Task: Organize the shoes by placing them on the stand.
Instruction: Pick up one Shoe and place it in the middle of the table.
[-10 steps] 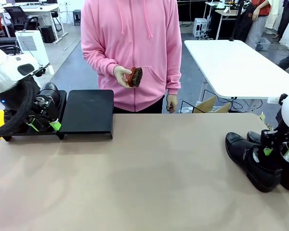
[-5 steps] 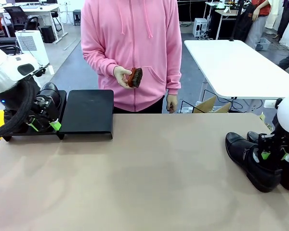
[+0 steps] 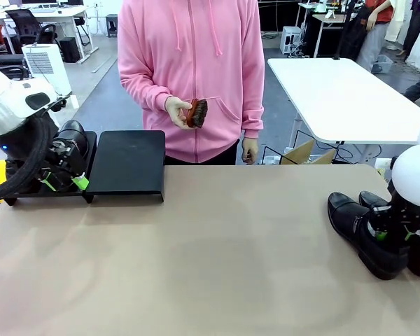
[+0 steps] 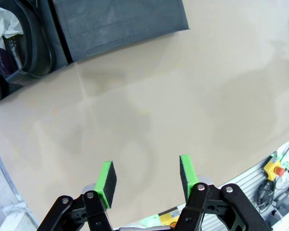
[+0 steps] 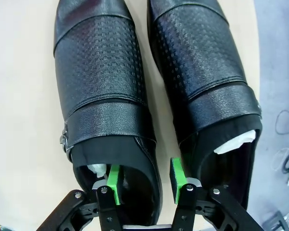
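Between parted pads (image 5: 114, 183) of R gripper (image 5: 145, 183), side wall of buckled shoe (image 5: 103, 96) is sitting unpinched; shallow bite's prob. risking slip, shoving neighbour shoe (image 5: 202, 72). L gripper (image 4: 145, 173) is hanging open.

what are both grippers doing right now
left gripper: open, holding nothing
right gripper: open, fingers astride the side wall of one shoe, not clamped

Robot lab (white tables (image 3: 350, 98), office chairs (image 3: 28, 24))
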`<state>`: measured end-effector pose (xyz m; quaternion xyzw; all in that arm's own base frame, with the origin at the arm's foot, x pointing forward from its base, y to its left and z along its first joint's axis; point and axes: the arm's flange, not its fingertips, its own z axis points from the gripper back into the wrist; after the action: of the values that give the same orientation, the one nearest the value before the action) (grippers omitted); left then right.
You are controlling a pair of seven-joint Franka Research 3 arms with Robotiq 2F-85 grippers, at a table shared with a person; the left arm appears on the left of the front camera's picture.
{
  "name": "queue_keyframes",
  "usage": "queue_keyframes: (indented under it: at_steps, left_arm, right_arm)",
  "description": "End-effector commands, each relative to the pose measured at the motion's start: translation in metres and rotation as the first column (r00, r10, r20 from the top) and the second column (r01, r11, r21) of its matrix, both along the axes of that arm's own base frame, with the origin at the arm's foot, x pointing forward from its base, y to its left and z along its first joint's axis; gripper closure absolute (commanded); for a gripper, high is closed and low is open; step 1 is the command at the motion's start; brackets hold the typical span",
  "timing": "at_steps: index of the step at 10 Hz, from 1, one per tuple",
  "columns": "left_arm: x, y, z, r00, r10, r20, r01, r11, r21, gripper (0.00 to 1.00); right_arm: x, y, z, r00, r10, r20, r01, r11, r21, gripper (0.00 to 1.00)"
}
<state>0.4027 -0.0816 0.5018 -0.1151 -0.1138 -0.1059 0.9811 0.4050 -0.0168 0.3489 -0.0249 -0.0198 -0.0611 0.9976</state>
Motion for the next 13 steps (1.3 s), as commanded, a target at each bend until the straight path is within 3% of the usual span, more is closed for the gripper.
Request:
queue_keyframes:
  at_steps: [1, 4, 10, 13]
  left_arm:
    - [-0.002, 0.002, -0.001, 1.000, -0.009, 0.001, 0.009, 1.000, -0.021, 0.31]
    - [-0.002, 0.002, -0.001, 1.000, -0.009, 0.001, 0.009, 1.000, -0.021, 0.31]
    - [-0.002, 0.002, -0.001, 1.000, -0.009, 0.001, 0.009, 1.000, -0.021, 0.31]
    - [-0.002, 0.002, -0.001, 1.000, -0.009, 0.001, 0.009, 1.000, -0.021, 0.31]
  right_arm:
    - [-0.005, -0.001, -0.007, 0.999, 0.036, 0.010, -0.035, 0.999, -0.026, 0.56]
    - [-0.007, -0.001, -0.011, 0.999, 0.047, -0.001, -0.047, 0.999, -0.017, 1.00]
    - [-0.015, 0.000, -0.007, 0.998, 0.059, -0.006, -0.059, 0.998, -0.024, 1.00]
    - [-0.044, 0.024, 0.044, 0.996, 0.036, 0.086, -0.039, 0.998, 0.041, 1.00]
